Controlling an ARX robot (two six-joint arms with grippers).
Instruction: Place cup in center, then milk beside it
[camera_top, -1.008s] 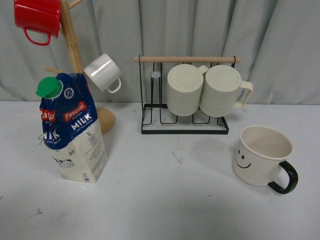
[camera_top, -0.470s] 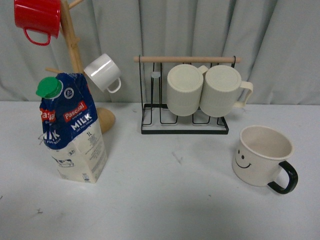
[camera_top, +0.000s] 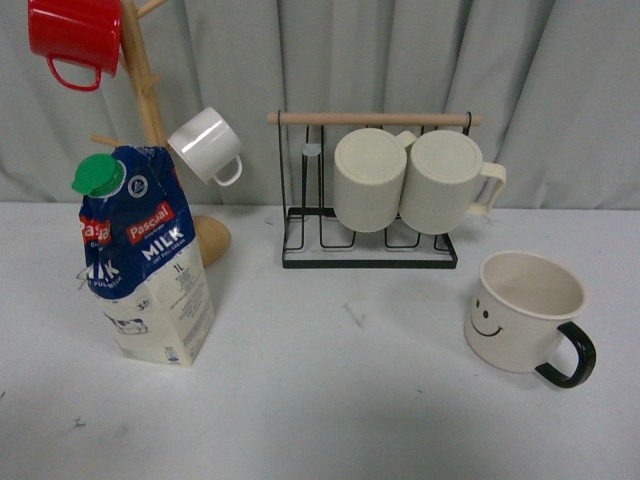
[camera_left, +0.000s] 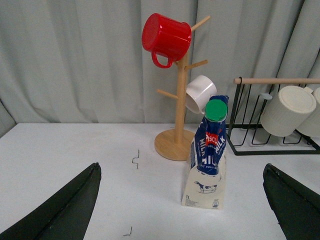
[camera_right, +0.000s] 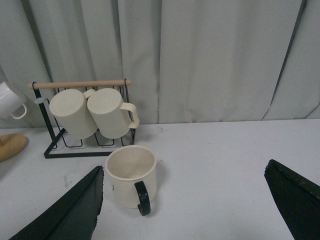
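Note:
The cup (camera_top: 520, 312), cream with a black handle and a smiley face, stands upright at the table's right side. It shows in the right wrist view as well, cup (camera_right: 131, 176), ahead of my open right gripper (camera_right: 185, 200) and nearer its left finger. The milk (camera_top: 145, 255), a blue-topped carton with a green cap, stands upright at the left, in front of the mug tree. In the left wrist view the milk (camera_left: 207, 152) stands ahead of my open left gripper (camera_left: 182, 202). Neither gripper holds anything, and neither arm shows in the front view.
A wooden mug tree (camera_top: 150, 110) at the back left carries a red mug (camera_top: 76, 36) and a small white mug (camera_top: 206, 145). A black wire rack (camera_top: 370, 215) at the back middle holds two ribbed cream mugs (camera_top: 405, 180). Grey curtain hangs behind the white table (camera_top: 330, 400).

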